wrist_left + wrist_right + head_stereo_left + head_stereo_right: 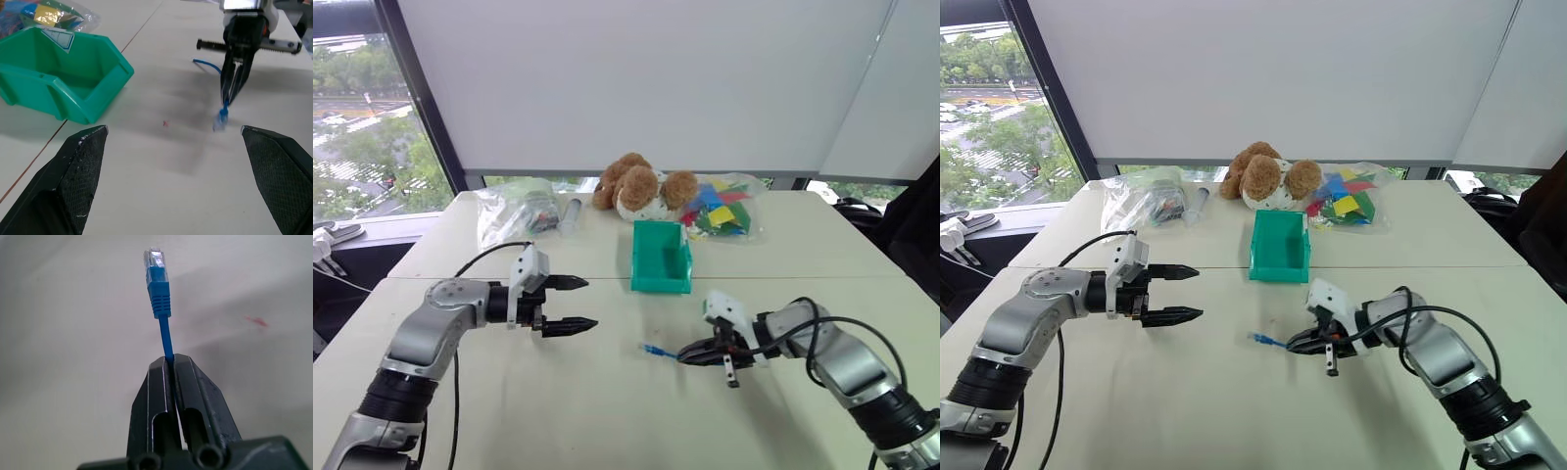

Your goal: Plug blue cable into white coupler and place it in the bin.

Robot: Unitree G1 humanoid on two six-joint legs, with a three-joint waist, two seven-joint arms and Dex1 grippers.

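Observation:
My right gripper (pixel 684 356) is shut on the blue cable (pixel 653 349) just behind its clear plug, and the plug sticks out past the fingertips toward the table's middle, just above the tabletop. In the right wrist view the black fingers (pixel 164 382) pinch the thin blue cord below the plug (pixel 157 281). My left gripper (pixel 591 303) hovers open and empty to the left, its fingers pointing at the right gripper (pixel 231 93). The teal-green bin (pixel 660 283) stands behind and between both grippers, empty. The white coupler is out of view.
A brown plush dog (pixel 641 186) sits behind the bin. A clear bag of coloured pieces (pixel 724 208) lies at the back right, another clear bag (pixel 512 211) and a clear tube (pixel 571 211) at the back left. A seam crosses the white table (pixel 607 411).

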